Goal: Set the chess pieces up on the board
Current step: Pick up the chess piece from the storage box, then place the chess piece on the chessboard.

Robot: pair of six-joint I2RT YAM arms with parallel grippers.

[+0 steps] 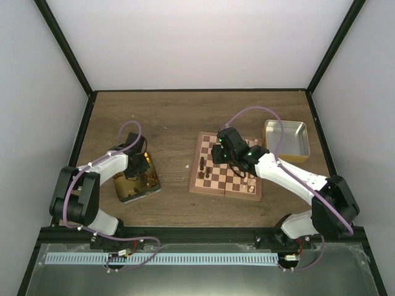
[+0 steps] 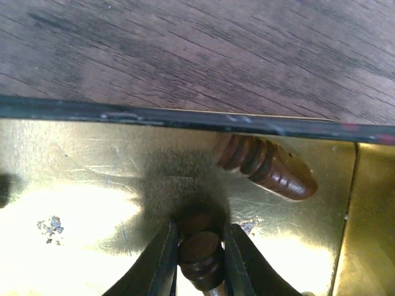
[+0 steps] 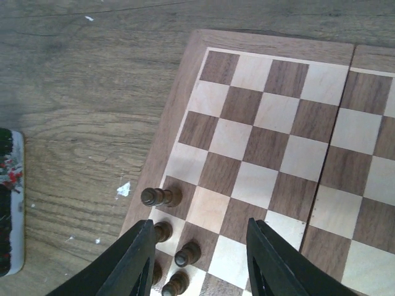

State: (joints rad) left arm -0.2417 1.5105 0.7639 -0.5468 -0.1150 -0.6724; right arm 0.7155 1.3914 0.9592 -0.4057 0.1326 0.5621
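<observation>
Gold tin (image 2: 74,185): left jaws pinch dark chessman (image 2: 200,253); right jaws apart over board (image 3: 271,123).

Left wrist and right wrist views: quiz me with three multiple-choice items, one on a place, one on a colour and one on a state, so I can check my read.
1. Where is the left gripper?
A. over the silver tin
B. in the gold tin
C. raised high in the air

2. What colour is the lying piece in that tin?
A. cream
B. dark brown
C. red

3. How is the right gripper?
A. open and empty
B. shut on a pawn
C. shut on nothing

Key:
1 B: gold tin floor lies all round its fingers, which are closed on a standing piece.
2 B: it is dark brown against the gold, by the rim.
3 A: it hangs over the board, fingers apart, nothing between them.
</observation>
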